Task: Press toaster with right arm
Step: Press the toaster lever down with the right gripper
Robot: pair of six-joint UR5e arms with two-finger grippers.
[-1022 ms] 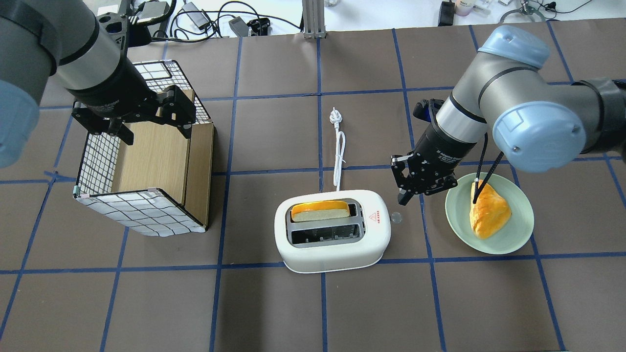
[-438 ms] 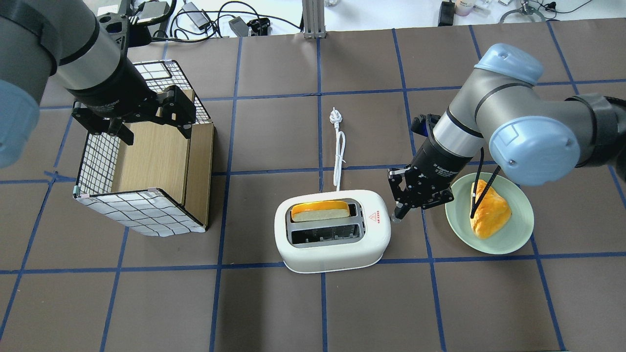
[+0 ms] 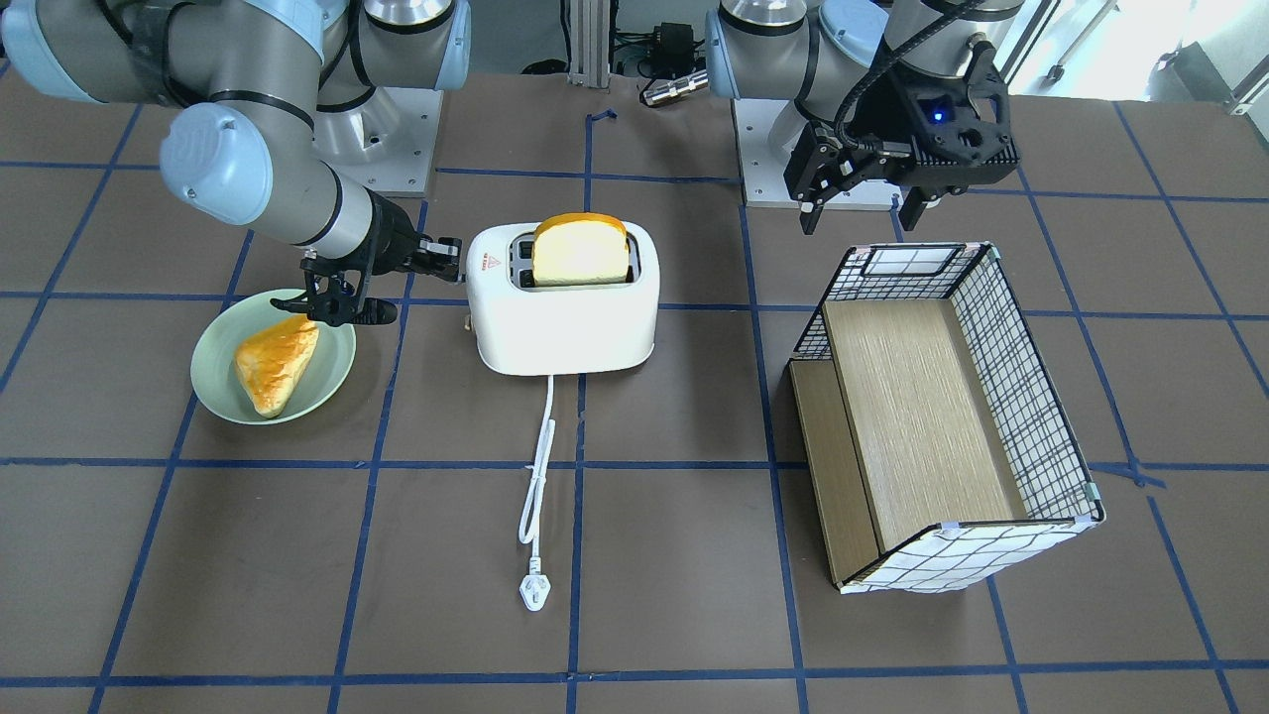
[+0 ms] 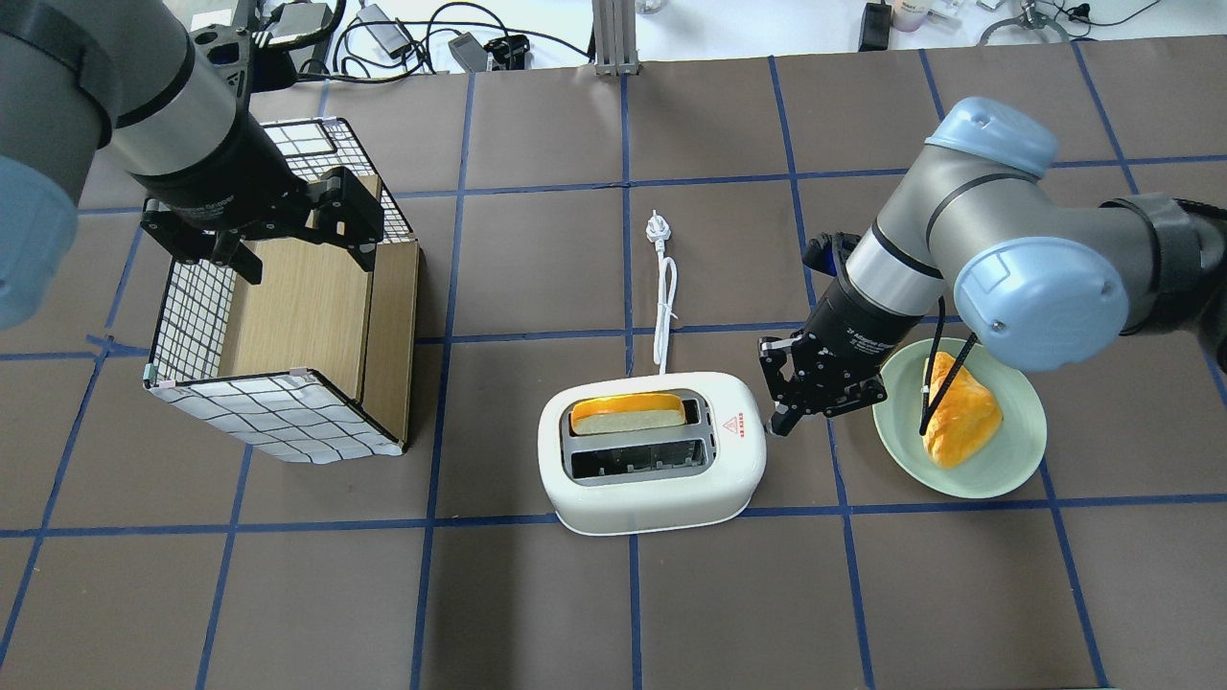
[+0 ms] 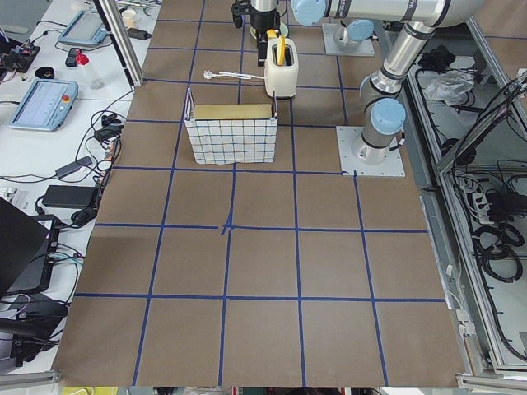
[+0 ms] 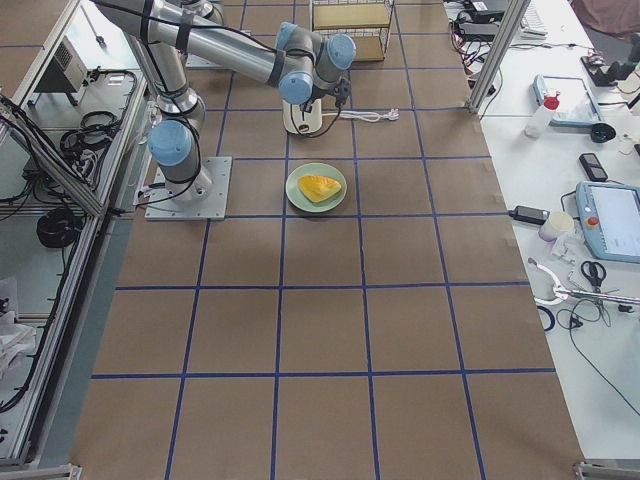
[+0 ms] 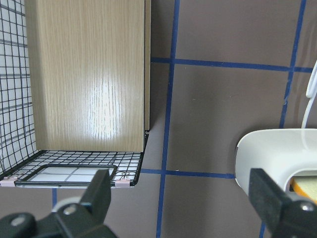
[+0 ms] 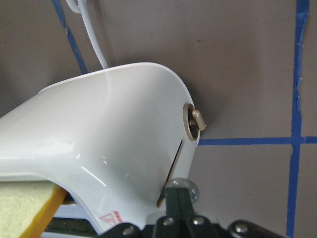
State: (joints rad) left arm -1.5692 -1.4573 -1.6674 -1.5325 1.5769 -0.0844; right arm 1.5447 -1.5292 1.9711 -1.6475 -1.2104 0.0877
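Note:
The white toaster [image 4: 652,470] stands mid-table with a bread slice [image 4: 628,412] in its far slot and a red mark on top. My right gripper [image 4: 778,422] is shut, and its fingertips rest at the toaster's right end. In the right wrist view the shut fingertips [image 8: 178,201] sit on the clear lever knob [image 8: 190,187], just below the brass-coloured side knob [image 8: 195,121]. In the front view the right gripper [image 3: 448,248] touches the toaster [image 3: 565,317] at its end. My left gripper [image 4: 278,240] is open and empty above the wire basket [image 4: 278,412].
A green plate [image 4: 1016,455] with a pastry [image 4: 959,412] lies right of the toaster, under my right arm. The toaster's white cord [image 4: 666,307] runs away toward the table's far side. The wire basket with wooden panels stands at the left.
My right gripper has moved only a little at the toaster's right end and now covers the clear lever knob. The left arm has not moved.

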